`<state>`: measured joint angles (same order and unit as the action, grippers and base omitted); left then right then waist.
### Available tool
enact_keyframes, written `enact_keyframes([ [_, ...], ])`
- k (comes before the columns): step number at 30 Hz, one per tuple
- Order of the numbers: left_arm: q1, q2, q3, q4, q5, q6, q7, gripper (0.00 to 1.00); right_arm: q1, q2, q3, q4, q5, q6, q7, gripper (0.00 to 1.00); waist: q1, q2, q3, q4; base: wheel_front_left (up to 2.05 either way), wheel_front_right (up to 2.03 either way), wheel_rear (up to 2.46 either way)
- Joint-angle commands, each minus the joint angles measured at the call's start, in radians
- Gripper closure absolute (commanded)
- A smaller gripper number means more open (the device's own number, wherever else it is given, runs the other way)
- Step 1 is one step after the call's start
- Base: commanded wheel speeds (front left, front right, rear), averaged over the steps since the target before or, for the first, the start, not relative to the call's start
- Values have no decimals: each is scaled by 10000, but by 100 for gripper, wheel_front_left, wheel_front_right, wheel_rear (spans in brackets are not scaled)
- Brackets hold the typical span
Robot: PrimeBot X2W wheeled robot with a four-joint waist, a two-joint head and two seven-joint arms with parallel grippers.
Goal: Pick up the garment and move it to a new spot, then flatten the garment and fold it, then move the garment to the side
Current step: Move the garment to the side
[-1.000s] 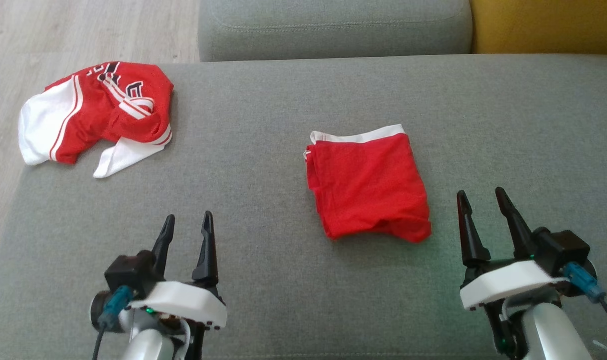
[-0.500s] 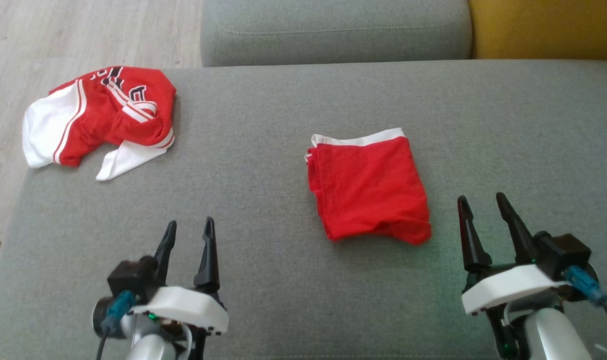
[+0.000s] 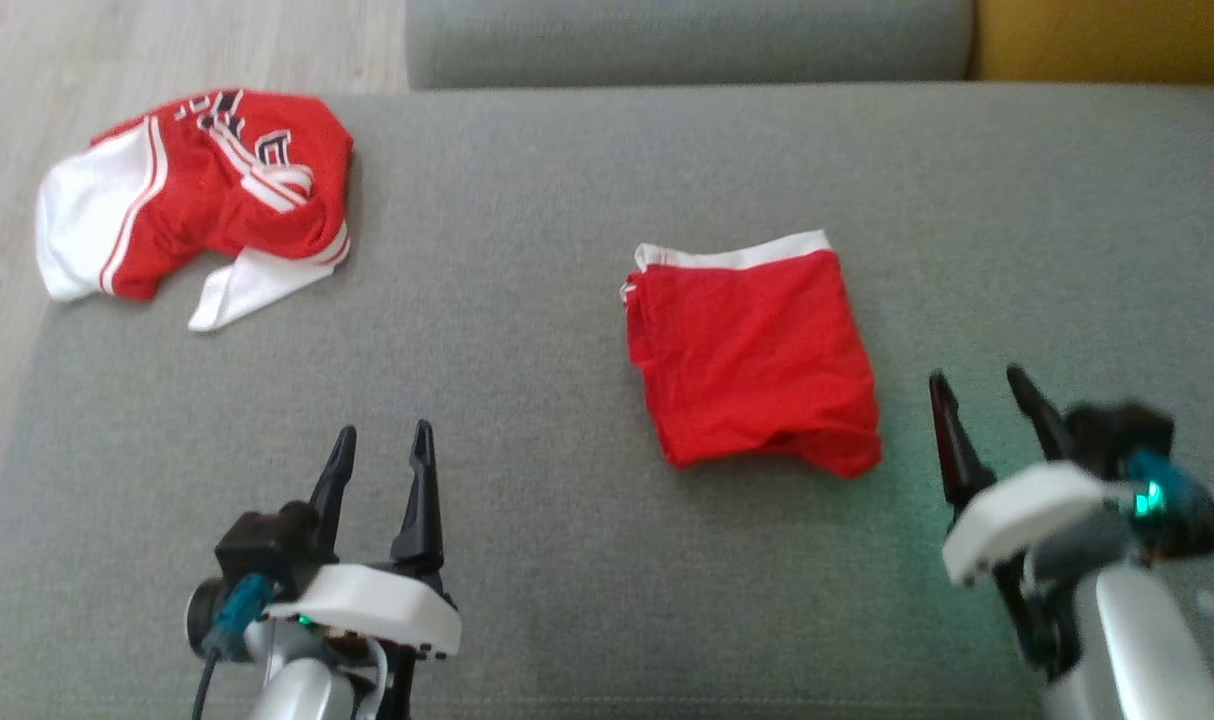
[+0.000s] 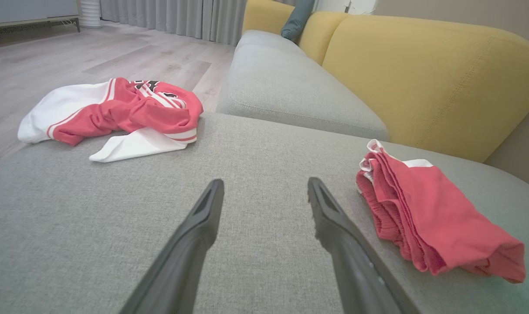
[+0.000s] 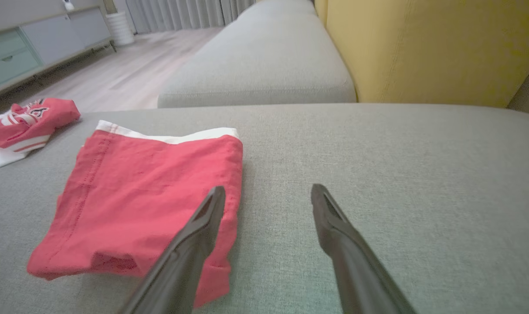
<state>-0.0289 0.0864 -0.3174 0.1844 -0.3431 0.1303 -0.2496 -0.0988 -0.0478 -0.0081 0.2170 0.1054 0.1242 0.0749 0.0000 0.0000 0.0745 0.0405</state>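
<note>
Between my end effectors: folded red garment (image 3: 752,360) flat on the sofa seat (image 3: 567,250), just ahead-left of the right end effector (image 3: 975,375).
Right end effector: fingers apart, empty.
Left end effector (image 3: 383,430): fingers apart, empty; I see a crumpled jersey (image 3: 197,200) well ahead-left.
</note>
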Motion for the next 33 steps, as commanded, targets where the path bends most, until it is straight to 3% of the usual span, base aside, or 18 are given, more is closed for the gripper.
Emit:
enact_keyframes([
  [1,-614,-34,299,-449,159,-43,-122,0,-978,-24,134,-257,-142,65,625,0,0,0,391,134,0,0,0],
  [4,-711,-68,268,-541,173,-59,-122,0,-1433,-85,149,-242,98,65,1263,0,0,0,683,208,0,0,0],
  [14,-1403,-249,114,-1016,285,-125,-122,0,-3570,-1653,1321,137,1611,65,3896,0,0,0,2326,556,0,0,0],
  [25,-1745,-328,210,-1252,336,-150,-122,0,-4029,-2939,2722,16,3461,65,5731,0,0,0,2974,748,0,0,0],
  [26,-1754,-332,226,-1264,345,-144,-122,0,-4043,-2957,2747,37,3616,65,5808,21,0,0,3002,739,0,0,0],
  [27,-1765,-335,232,-1273,354,-141,-122,0,-4060,-2980,2766,67,3733,65,5869,50,0,0,3026,733,0,0,0],
  [29,-1793,-341,232,-1288,366,-141,-122,0,-4105,-3033,2813,110,3877,65,5915,71,0,0,3065,716,0,0,0],
  [30,-1808,-343,237,-1297,368,-143,-122,0,-4132,-3054,2842,129,3934,65,5914,95,0,0,3079,701,0,0,0],
  [31,-1824,-345,242,-1310,373,-138,-122,0,-4166,-3072,2870,141,3982,65,5899,100,0,0,3096,678,0,0,0],
  [33,-1874,-350,279,-1423,417,-122,-122,0,-4356,-3168,2859,125,3894,65,5648,100,0,0,3191,527,0,0,0],
])
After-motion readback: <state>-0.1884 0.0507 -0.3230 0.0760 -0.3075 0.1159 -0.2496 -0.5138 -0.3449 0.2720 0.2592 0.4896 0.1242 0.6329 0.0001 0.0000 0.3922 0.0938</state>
